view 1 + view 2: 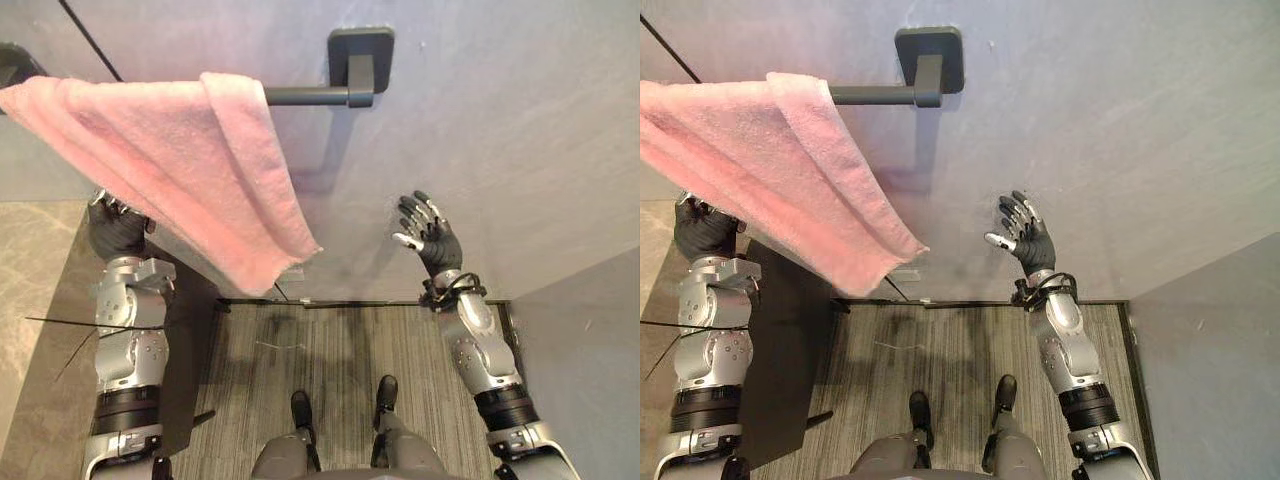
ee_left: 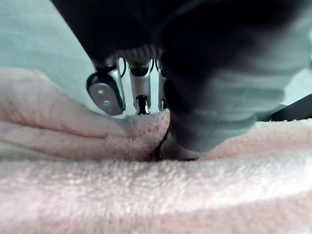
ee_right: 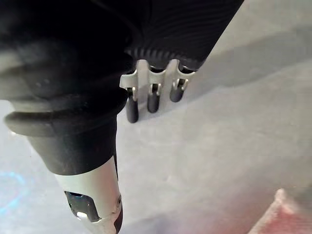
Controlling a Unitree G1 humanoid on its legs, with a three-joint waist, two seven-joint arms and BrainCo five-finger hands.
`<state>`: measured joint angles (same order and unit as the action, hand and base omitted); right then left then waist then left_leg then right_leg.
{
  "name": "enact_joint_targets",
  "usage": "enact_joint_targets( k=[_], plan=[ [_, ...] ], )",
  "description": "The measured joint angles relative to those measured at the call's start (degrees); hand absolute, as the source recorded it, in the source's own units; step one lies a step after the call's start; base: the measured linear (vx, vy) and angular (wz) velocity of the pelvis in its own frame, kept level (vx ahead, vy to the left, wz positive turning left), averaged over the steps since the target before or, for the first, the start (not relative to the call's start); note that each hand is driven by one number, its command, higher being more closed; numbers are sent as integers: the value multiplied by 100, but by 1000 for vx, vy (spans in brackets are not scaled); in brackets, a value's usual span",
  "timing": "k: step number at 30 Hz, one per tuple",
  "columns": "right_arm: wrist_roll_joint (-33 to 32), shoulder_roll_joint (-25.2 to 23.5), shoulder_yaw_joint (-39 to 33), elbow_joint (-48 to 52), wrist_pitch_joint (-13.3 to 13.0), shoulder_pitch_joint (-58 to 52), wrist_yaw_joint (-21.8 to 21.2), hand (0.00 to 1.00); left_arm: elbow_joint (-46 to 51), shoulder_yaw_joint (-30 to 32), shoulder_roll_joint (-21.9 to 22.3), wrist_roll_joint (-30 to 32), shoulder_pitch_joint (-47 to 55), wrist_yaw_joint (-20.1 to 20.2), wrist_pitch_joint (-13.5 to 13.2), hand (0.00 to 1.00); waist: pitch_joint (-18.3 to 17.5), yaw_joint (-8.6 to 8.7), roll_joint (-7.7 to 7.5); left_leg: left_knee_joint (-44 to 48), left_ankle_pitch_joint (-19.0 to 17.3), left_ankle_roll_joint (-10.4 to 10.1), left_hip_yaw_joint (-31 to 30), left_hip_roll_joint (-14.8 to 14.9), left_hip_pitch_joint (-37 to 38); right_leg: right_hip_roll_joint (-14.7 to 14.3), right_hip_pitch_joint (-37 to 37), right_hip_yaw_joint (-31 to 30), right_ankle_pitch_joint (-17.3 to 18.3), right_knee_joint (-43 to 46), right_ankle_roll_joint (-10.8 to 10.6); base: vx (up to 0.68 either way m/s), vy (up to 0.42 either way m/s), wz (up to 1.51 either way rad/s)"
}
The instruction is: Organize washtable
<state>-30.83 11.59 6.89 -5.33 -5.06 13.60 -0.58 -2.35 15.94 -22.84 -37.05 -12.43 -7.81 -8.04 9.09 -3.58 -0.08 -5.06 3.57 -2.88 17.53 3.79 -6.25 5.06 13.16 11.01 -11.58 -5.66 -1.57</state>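
Dark bar (image 1: pixel 305 96) on wall (image 1: pixel 500 120) carries pink towel (image 1: pixel 190 160); left hand (image 1: pixel 115 232) at its underside (grip unreadable), right hand (image 1: pixel 432 238) splayed, well clear.

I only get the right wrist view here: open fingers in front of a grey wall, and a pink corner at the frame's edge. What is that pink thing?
Observer: It is a pink towel draped over a dark bar mounted on the wall.
Operator: Where is the left hand?
Observer: The left hand is raised under the towel's lower edge and pressed into the cloth, on the side away from the bar's mount.
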Motion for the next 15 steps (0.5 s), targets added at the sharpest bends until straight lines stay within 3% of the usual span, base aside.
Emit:
enact_joint_targets(
  k=[15],
  plan=[
    [7, -135, -271, 3, 16, -373, -76, 0, -10, -513, 43, 53, -376, 3, -125, 100, -3, 258, -8, 190, -91, 7, 84, 4, -112, 13, 79, -116, -51, -1, -6, 16, 11, -3]
  ],
)
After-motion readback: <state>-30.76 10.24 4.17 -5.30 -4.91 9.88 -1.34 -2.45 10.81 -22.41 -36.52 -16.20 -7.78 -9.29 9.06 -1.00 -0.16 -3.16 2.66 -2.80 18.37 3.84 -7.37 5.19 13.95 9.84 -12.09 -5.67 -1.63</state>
